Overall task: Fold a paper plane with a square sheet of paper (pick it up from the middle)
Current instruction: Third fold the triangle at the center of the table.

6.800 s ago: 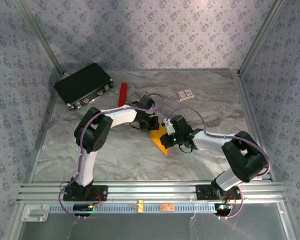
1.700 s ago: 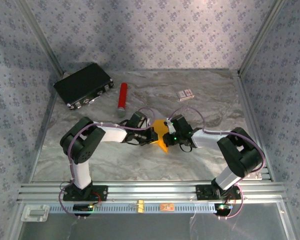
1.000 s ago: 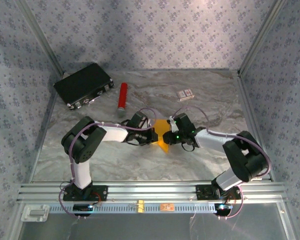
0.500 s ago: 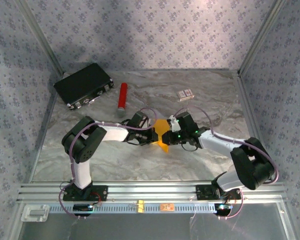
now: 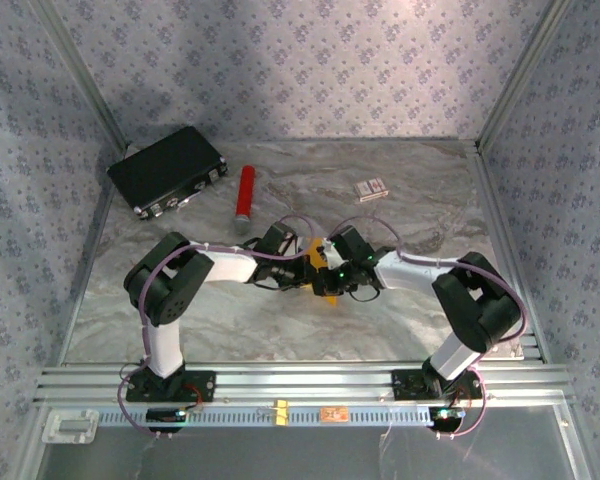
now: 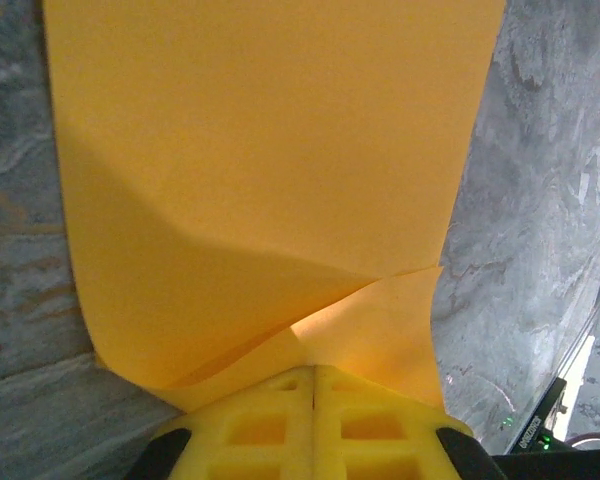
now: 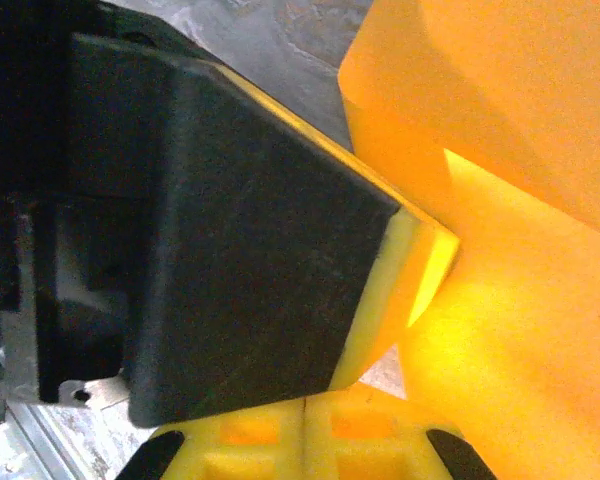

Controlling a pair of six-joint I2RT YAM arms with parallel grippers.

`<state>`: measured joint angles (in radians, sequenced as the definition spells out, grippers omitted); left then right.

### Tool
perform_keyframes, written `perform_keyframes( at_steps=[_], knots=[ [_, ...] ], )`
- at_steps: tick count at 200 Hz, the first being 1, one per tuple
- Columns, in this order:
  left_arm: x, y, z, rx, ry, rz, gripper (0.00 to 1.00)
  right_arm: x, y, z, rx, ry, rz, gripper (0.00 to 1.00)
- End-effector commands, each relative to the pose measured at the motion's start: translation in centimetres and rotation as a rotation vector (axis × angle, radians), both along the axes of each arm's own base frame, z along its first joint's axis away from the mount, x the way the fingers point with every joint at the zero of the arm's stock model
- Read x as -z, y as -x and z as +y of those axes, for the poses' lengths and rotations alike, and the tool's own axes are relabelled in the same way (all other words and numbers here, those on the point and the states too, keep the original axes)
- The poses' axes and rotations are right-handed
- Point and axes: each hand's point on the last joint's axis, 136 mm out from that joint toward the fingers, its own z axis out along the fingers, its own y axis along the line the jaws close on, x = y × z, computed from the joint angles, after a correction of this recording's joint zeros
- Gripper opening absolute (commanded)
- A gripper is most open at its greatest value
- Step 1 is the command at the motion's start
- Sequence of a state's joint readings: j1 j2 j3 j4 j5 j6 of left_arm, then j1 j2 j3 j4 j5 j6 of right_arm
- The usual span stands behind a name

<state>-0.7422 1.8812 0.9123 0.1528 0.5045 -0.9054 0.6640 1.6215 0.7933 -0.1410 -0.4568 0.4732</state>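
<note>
- The left end effector (image 6: 315, 372) is clamped tight on the near edge of the paper (image 6: 270, 150), its yellow pads meeting with the sheet pinched between them.
- The right end effector (image 7: 305, 408) is closed too. Orange paper runs right up to its tips, so it looks to have an edge nipped, hard against the left one's black finger (image 7: 230, 230).
- The paper sits mid-surface (image 5: 230, 320), between the two wrists. The red cylinder (image 5: 244, 195) lies off at 11 o'clock and the small box (image 5: 371, 188) at 1 o'clock.
- Handling, as I'd judge it: featherlight, floppy and easily creased. It already bows up from the surface and carries a diagonal fold near the pinch. It may tear if the two arms pull apart. Best held by edges or corners, close to where the fold is wanted.
- Against half a second back, the right end effector has slid in towards 9 o'clock and shut. Far less orange shows from above. The left arm has held its place and grip.
</note>
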Motion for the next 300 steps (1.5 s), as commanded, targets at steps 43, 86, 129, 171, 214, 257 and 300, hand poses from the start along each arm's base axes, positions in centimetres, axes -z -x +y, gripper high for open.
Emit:
perform_keyframes(
  at_steps=[43,86,129,171,214,257,300],
  knots=[
    [2.5,0.8,1.1,0.002,-0.096,0.035,0.0,2.8,0.8,-2.0,0.02,0.123,0.039,0.06],
    [2.8,0.9,1.3,0.004,-0.107,0.039,0.0,3.2,1.4,-2.4,0.038,0.083,0.067,0.06],
    [3.0,0.8,1.4,0.001,-0.117,0.041,0.0,3.2,1.7,-2.9,0.062,0.04,0.079,0.07],
    [3.4,1.0,1.7,-0.003,-0.138,0.05,0.0,2.9,2.1,-3.3,0.073,0.005,0.077,0.08],
    [3.6,1.0,1.8,-0.007,-0.146,0.055,0.0,3.1,3.2,-4.1,0.064,0.003,0.093,0.09],
    [3.8,1.1,1.9,-0.008,-0.152,0.058,0.0,3.3,4.4,-5.0,0.057,0.013,0.106,0.09],
    [3.7,1.0,1.9,-0.007,-0.149,0.057,0.0,3.5,5.2,-5.5,0.063,0.013,0.123,0.09]
  ],
)
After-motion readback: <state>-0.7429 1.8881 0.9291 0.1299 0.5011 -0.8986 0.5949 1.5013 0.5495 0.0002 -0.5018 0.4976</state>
